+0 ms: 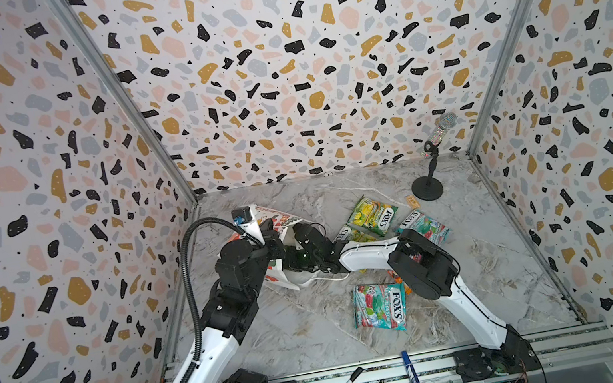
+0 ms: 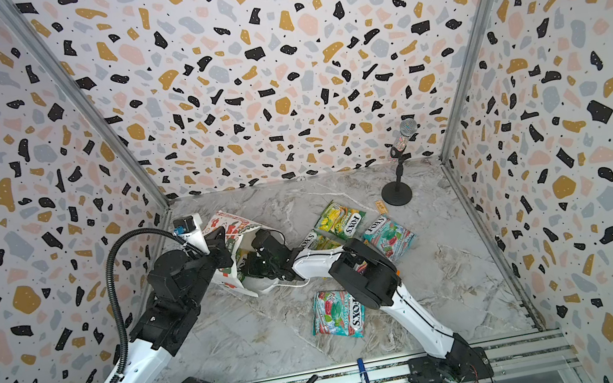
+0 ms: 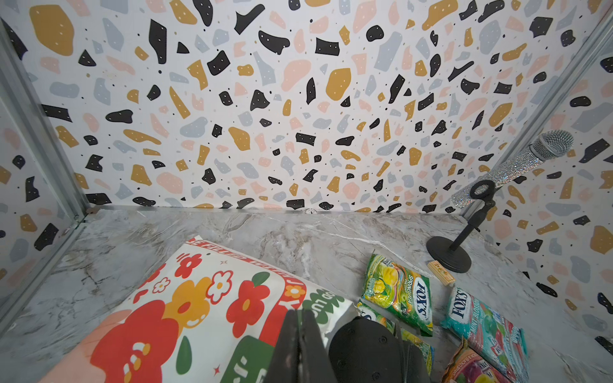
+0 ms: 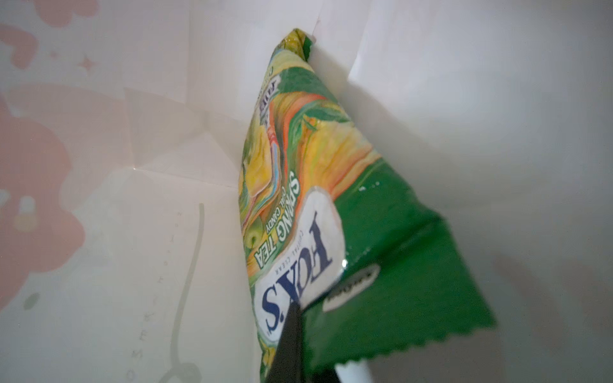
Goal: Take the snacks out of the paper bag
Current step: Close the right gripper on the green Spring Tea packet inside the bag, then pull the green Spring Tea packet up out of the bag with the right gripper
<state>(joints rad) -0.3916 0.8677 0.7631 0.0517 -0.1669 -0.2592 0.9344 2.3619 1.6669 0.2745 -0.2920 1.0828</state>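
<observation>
Packet [image 4: 308, 172] lies clamped between right jaws inside bag [image 4: 99, 238].

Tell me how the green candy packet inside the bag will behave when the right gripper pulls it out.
Likely floppy: the green packet is creased and folded where the right gripper pinches its edge inside the paper bag. Its glossy film looks slippery, so a thin edge pinch might slip.

Paper bag [image 1: 278, 219]: white, flower-printed, lying on its side. Flat beside it: green-yellow packet [image 1: 374, 215], far teal packet [image 1: 424, 226], near teal packet [image 1: 379, 307], orange packet [image 3: 474, 368]. Green Spring Tea packet [image 4: 292, 159] inside the bag.
</observation>
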